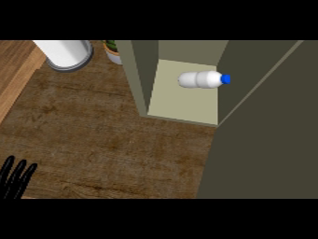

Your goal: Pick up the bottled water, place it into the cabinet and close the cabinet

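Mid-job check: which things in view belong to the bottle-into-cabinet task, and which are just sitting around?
Job:
bottled water, lying on its side inside the cabinet
cabinet, door open
left robot hand, resting open at lower left

Just there:
white cylinder at the top
potted plant beside it

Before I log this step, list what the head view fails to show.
- Right hand: in no part of the head view.
- Black left hand: cut off by the lower-left edge.
- White cylinder and potted plant: cut off at the top.
- Grey cabinet door: runs past the right edge.
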